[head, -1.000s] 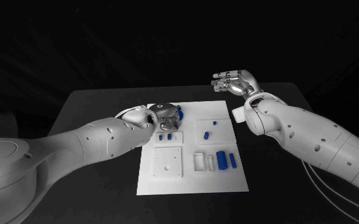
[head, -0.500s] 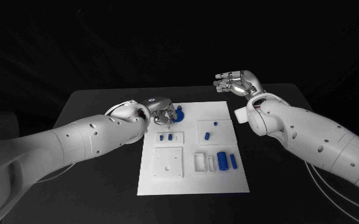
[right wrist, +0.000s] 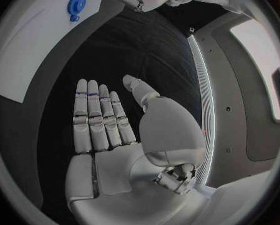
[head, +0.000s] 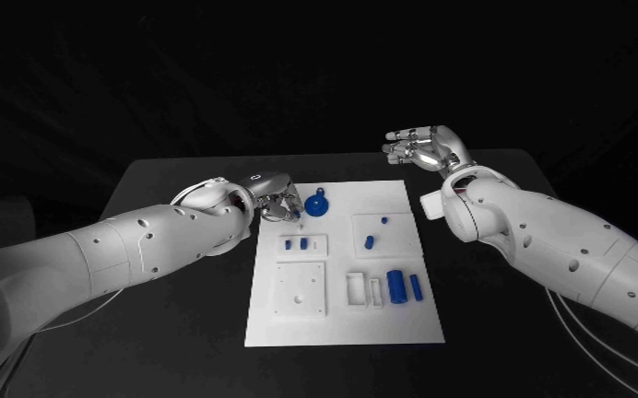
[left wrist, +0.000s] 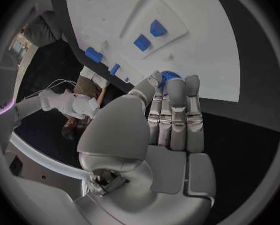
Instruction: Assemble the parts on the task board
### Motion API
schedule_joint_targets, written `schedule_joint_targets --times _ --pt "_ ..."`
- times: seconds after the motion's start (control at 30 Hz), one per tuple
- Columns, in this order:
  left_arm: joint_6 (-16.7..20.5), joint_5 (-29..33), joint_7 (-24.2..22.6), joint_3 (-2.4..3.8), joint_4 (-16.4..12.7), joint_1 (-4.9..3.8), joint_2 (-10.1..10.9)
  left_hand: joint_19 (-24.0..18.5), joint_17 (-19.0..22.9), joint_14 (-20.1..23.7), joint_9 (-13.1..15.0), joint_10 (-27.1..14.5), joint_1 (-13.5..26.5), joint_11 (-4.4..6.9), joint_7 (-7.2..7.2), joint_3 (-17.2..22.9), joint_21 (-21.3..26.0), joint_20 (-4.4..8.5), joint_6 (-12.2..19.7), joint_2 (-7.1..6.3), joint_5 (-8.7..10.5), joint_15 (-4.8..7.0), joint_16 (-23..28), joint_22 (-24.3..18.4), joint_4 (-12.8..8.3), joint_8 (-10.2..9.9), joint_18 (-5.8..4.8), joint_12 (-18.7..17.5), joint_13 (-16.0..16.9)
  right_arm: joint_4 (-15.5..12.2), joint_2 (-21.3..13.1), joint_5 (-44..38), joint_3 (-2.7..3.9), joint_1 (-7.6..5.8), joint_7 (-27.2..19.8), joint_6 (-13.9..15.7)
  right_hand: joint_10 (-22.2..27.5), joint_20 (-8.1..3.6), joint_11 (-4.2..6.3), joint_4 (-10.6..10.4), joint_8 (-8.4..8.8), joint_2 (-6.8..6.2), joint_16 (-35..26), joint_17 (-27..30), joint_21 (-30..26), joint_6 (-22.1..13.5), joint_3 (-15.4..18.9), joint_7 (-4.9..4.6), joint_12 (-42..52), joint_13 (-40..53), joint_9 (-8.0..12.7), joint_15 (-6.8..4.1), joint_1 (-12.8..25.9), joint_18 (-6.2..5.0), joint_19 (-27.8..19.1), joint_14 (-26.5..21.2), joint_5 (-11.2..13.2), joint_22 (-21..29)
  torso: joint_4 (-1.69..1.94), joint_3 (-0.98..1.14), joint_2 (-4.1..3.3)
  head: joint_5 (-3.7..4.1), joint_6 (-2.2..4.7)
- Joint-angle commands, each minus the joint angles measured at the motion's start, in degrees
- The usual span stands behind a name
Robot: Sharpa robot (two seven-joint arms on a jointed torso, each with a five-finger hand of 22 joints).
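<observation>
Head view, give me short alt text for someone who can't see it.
A white task board with small blue parts lies on a black table. The left hand hovers beside a round blue gear; the right hand is raised, open, beyond the board.

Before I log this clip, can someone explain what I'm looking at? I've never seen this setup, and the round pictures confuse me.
It is a robot with two white arms, each ending in a silver hand. The square picture comes from a camera on its head, looking down at a black table. The two round pictures come from fisheye cameras at each wrist, looking out over that arm's own palm.

On the table lies a white board with small blue parts: a round blue gear at the far end and blue pegs nearer the robot.

The left hand sits at the board's far left edge beside the gear; its fingers look partly closed and seem to hold a small blue part. The right hand is raised beyond the board, open and empty.
</observation>
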State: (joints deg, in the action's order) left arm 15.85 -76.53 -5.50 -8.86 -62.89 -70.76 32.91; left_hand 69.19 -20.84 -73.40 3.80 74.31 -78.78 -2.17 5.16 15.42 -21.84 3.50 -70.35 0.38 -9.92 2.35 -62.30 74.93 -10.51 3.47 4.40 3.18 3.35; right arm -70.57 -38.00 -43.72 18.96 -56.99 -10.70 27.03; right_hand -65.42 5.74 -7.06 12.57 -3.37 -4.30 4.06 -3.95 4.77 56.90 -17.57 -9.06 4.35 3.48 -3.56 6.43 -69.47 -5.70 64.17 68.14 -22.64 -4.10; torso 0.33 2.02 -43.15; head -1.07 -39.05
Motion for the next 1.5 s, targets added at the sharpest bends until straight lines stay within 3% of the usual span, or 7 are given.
schedule_joint_targets --times 0.03,0.3,0.63,0.8,1.13,1.5 --pt "-1.7 0.8 0.2 0.03 0.1 0.01 -0.2 -0.3 0.1 -0.1 0.1 0.1 0.1 -0.07 -0.06 -0.1 -0.3 -0.09 -0.3 0.2 0.02 -0.02 0.2 1.3 -0.2 0.2 0.76 0.2 0.1 0.0 0.1 -0.2 0.01 0.01 -0.4 -0.8 0.3 0.11 -0.08 0.3 -0.14 -0.14 -0.2 0.1 -0.3 0.2 -0.2 -0.02 -0.2 -0.1 0.0 -0.07 0.5 -0.43 -0.4 -0.4 -0.3 0.1 -0.15 0.03 -0.09 -0.11 0.05" --pt "-1.8 0.8 0.0 -0.04 1.2 0.27 -0.6 -0.4 0.1 -0.1 0.1 0.1 -0.1 -0.09 -0.04 -0.1 -0.5 -0.08 -0.3 0.2 0.0 -0.02 0.2 1.2 -0.2 0.2 0.75 0.2 0.1 -0.1 0.1 -0.2 0.01 0.01 -0.4 -0.8 0.3 0.11 -0.08 0.3 -0.14 -0.14 -0.2 0.1 -0.3 0.2 -0.2 -0.02 -0.2 -0.1 0.0 -0.07 0.5 -0.43 -0.4 -0.4 -0.3 0.1 -0.17 0.28 -0.03 -0.23 0.0" --pt "-2.6 0.7 -0.2 -0.31 2.9 1.3 -1.9 -0.5 0.0 -0.1 0.1 0.2 -0.1 -0.06 -0.04 -0.1 -0.7 -0.05 -0.3 0.31 -0.11 0.01 0.2 1.2 -0.2 0.2 0.75 0.2 0.0 -0.1 0.2 -0.2 0.01 0.01 -0.4 -0.8 0.3 0.11 -0.08 0.3 -0.14 -0.14 -0.2 0.1 -0.3 0.2 -0.2 -0.02 -0.2 -0.1 0.0 -0.07 0.5 -0.43 -0.4 -0.4 -0.3 0.1 -0.3 0.26 -0.08 -0.19 -0.11" --pt "-2.9 0.7 -0.1 -0.46 3.4 1.71 -2.1 -0.5 0.0 -0.1 0.1 0.2 -0.1 -0.06 -0.04 -0.1 -0.7 -0.05 -0.3 0.31 -0.11 0.01 0.2 1.2 -0.2 0.2 0.75 0.2 0.0 -0.1 0.2 -0.2 0.01 0.01 -0.4 -0.8 0.4 0.12 -0.09 0.3 -0.14 -0.09 -0.2 0.1 -0.3 0.2 -0.3 -0.02 -0.2 -0.1 0.0 -0.06 0.5 -0.44 -0.4 -0.5 -0.3 0.1 -0.19 0.19 -0.08 -0.03 -0.18" --pt "-3.4 0.7 0.0 -0.7 4.0 1.88 -2.4 -0.6 0.0 0.0 0.1 0.1 -0.1 -0.1 -0.01 -0.1 -0.8 -0.05 -0.3 0.29 -0.12 0.01 0.2 1.2 -0.2 0.2 0.75 0.2 0.0 -0.1 0.2 -0.2 0.01 0.01 -0.4 -0.8 0.4 0.12 -0.09 0.3 -0.14 -0.09 -0.2 0.1 -0.3 0.2 -0.3 -0.02 -0.2 -0.1 0.0 -0.06 0.5 -0.44 -0.4 -0.5 -0.3 0.1 -0.21 0.16 -0.03 -0.27 -0.23" --pt "-2.6 1.0 -0.3 -0.97 4.5 2.17 -3.0 -0.7 0.1 0.0 0.1 -0.1 0.0 -0.15 0.01 -0.1 -0.8 -0.08 -0.1 0.29 -0.12 -0.03 0.2 1.2 -0.2 0.2 0.76 0.2 0.1 -0.1 0.3 -0.2 0.01 0.02 -0.5 -0.8 0.3 0.11 -0.08 0.4 -0.13 -0.1 -0.2 0.1 -0.3 0.1 -0.3 -0.02 -0.2 -0.1 0.0 -0.07 0.5 -0.45 -0.4 -0.4 -0.3 0.1 -0.21 0.19 -0.05 -0.01 -0.25"
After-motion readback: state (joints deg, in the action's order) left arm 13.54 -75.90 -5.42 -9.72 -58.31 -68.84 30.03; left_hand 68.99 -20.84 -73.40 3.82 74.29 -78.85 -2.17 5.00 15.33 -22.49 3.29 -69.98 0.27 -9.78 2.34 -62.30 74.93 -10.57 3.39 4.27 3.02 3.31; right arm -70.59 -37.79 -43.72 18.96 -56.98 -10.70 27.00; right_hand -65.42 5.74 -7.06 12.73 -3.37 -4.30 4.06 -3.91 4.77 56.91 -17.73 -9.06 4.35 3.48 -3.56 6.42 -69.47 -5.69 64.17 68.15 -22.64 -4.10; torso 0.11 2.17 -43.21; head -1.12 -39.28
